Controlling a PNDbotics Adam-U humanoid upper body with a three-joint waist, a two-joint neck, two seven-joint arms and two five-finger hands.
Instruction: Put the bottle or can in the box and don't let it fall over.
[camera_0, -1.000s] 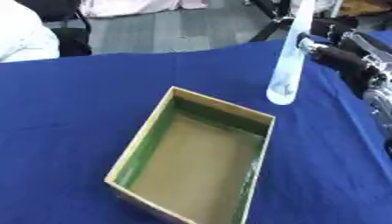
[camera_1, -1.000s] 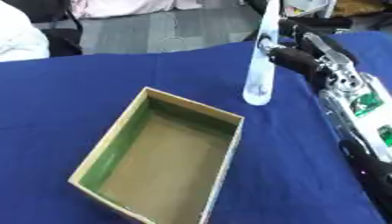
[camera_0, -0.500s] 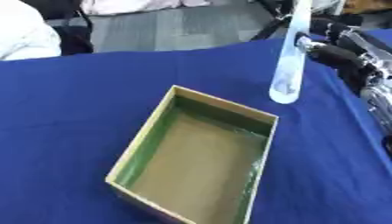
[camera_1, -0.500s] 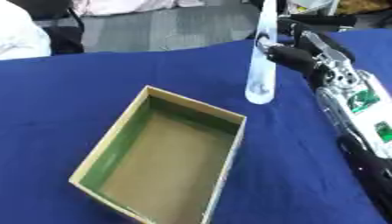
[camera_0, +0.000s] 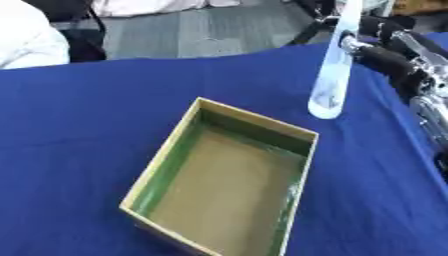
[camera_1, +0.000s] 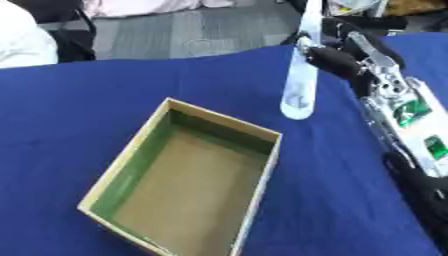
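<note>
Now, against the frames a second ago, little differs; the bottle (camera_0: 332, 75) hangs at the same spot beyond the far right corner of the box (camera_0: 223, 180), same slight tilt, top leaning away; right hand (camera_1: 331, 56) remains curled round the bottle's upper part, pinching it; bottle is clear, tall and slim, its base above the blue tabletop (camera_0: 79, 130), whether touching I cannot tell; box open-topped, green inner walls, brown floor, holds nothing; left hand not visible.
</note>
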